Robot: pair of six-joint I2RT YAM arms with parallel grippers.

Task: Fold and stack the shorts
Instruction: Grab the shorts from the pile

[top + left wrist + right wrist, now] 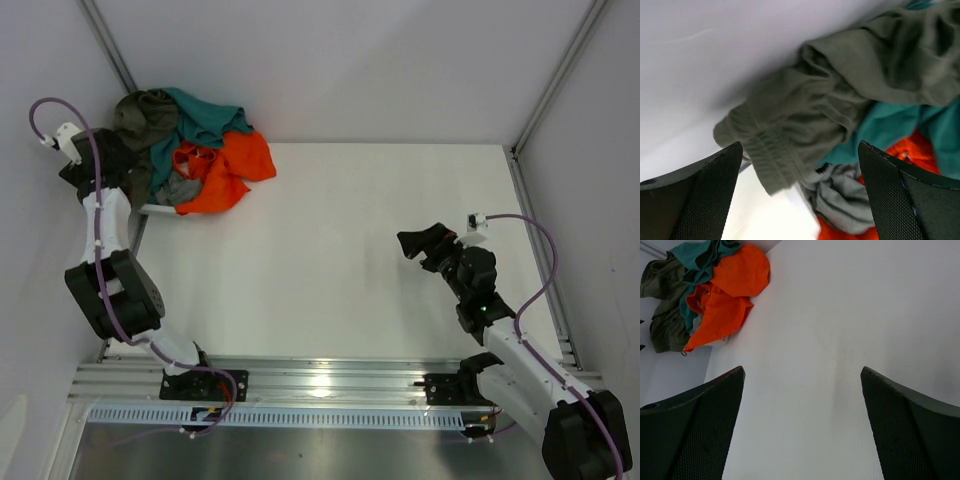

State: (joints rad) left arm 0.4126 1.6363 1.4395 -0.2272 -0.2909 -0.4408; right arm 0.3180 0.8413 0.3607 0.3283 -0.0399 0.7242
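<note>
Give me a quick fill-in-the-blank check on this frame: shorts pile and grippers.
The shorts pile lies at the table's far ___ corner.
The left gripper faces dark shorts coloured ___-green.
The right gripper, over bare table, is ___.
The brightest shorts are ___.
Missing words: left; olive; open; orange.

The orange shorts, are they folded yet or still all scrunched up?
Not folded. The orange shorts lie crumpled and bunched in a tangled heap, with the teal shorts and olive-green shorts piled against them.
</note>
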